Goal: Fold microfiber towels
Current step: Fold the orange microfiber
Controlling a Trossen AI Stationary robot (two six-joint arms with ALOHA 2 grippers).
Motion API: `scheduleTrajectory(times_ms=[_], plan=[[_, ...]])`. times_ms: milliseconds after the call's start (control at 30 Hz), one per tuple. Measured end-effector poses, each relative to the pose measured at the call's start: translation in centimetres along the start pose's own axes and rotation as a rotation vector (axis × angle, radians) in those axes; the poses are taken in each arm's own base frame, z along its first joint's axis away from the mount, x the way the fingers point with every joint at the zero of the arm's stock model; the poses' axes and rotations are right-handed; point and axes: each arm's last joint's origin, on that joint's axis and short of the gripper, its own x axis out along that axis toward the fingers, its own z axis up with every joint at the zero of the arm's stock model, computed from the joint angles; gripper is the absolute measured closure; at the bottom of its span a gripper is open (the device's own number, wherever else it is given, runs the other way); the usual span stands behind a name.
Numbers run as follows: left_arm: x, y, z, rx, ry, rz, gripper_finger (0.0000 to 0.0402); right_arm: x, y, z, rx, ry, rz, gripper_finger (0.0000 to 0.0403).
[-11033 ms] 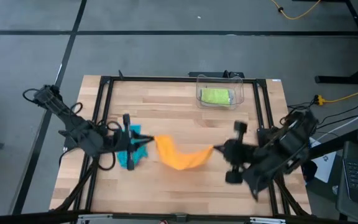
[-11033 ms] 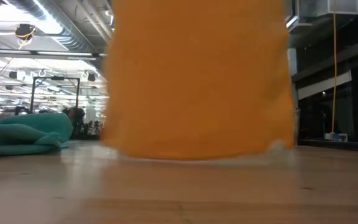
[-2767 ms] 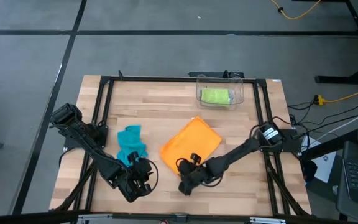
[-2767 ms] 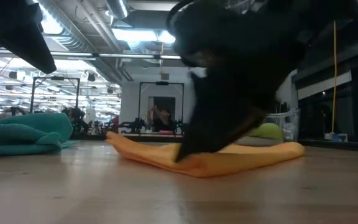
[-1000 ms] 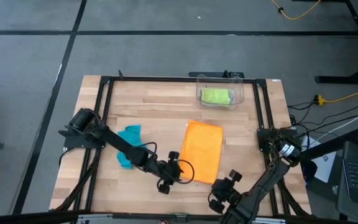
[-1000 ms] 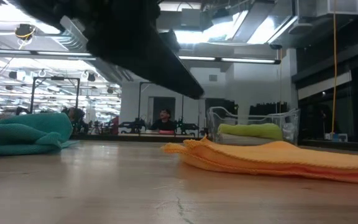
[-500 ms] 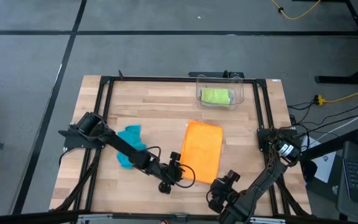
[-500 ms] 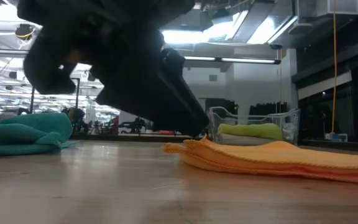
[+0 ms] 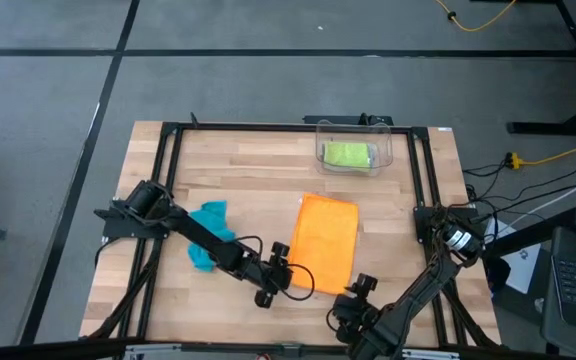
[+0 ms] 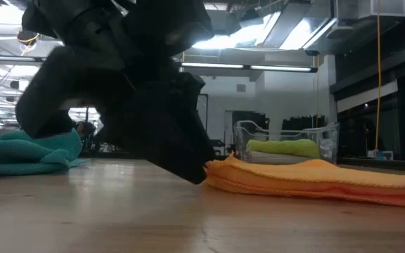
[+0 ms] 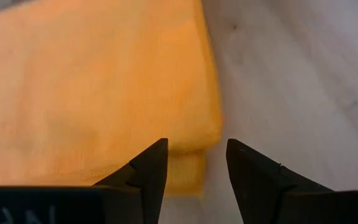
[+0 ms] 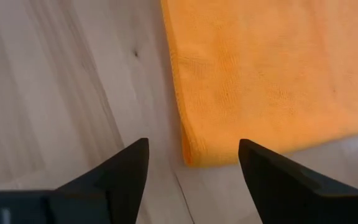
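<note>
The folded orange towel lies flat mid-table. The left pincer sits low at its near left corner, fingers parted with the corner just ahead of them, gripping nothing. The right pincer hovers off the near edge, spread wide and empty. The teal towel lies crumpled beside the left arm. The lime green towel rests in the clear plastic bin at the far edge. Bare wood surrounds the orange towel.
</note>
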Motion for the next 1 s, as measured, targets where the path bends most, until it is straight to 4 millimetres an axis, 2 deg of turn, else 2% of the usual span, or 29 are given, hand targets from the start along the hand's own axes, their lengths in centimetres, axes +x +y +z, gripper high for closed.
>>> scheduleTrajectory(times_ms=[267,400,667,1000], plan=[[0.2,0.8,-0.3,-0.011,0.028,0.023,0.0245,0.5,-0.2,0.7,0.023,0.035,0.010,0.0150],[0.3,1.2,-0.3,-0.019,0.031,0.031,0.0245,0.8,0.1,0.7,-0.031,0.049,0.029,0.0150],[0.3,1.2,-0.3,-0.018,0.032,0.028,0.0245,2.8,1.0,0.2,-0.130,0.038,-0.001,0.0150],[0.6,0.8,-0.4,-0.014,0.025,0.024,0.0245,3.4,0.8,0.5,-0.125,0.050,-0.022,0.0150]])
